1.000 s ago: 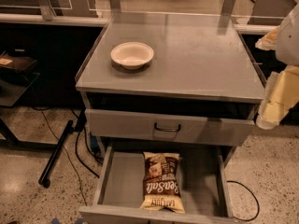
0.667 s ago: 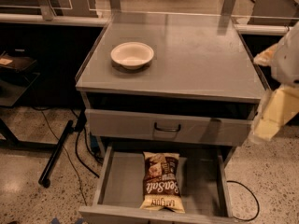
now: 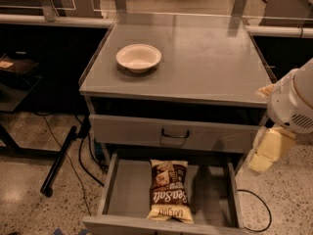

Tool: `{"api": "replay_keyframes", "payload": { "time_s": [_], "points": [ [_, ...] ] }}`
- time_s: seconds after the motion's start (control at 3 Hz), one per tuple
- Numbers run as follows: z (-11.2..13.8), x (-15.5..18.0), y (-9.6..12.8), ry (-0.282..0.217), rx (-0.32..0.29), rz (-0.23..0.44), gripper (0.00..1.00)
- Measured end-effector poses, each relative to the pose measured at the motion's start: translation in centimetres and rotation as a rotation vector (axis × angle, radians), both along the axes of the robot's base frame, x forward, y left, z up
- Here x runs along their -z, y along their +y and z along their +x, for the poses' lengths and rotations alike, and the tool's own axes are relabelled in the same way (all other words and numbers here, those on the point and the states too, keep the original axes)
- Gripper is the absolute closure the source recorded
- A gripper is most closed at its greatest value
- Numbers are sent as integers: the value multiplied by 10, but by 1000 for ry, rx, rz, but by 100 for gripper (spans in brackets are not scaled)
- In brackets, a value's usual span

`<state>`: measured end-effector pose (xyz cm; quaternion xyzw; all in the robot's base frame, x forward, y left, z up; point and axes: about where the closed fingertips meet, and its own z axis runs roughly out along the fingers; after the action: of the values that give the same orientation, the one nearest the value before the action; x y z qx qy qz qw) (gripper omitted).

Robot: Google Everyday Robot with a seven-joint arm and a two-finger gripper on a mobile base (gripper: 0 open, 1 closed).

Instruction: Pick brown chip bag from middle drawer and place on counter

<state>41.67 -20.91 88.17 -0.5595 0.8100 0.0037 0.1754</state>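
The brown chip bag point(image 3: 168, 191) lies flat in the open middle drawer point(image 3: 127, 192), near its centre, with the pale yellow end band toward the drawer's front. The counter point(image 3: 205, 62) is the grey cabinet top above, with a white bowl point(image 3: 139, 57) on its left part. My gripper point(image 3: 266, 151) hangs at the right side of the cabinet, below counter height and above the drawer's right wall, to the right of the bag and apart from it. It holds nothing that I can see.
A closed drawer front with a dark bar handle point(image 3: 175, 133) sits between counter and open drawer. A black pole point(image 3: 61, 158) and cables point(image 3: 85, 155) lie on the floor at left. A cable loop point(image 3: 261, 209) lies at right. Dark desks stand behind.
My gripper has moved down and a little to the left, from counter height toward the open drawer's right side. The bag, bowl and drawer have not moved.
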Motion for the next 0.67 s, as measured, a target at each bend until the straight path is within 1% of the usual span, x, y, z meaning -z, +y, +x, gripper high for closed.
{"api": "replay_keyframes", "payload": {
  "time_s": [0.33,0.67],
  "points": [
    [-7,19,7,18,-11,10,0],
    [-14,70,25,70,-17,23,0]
  ]
}}
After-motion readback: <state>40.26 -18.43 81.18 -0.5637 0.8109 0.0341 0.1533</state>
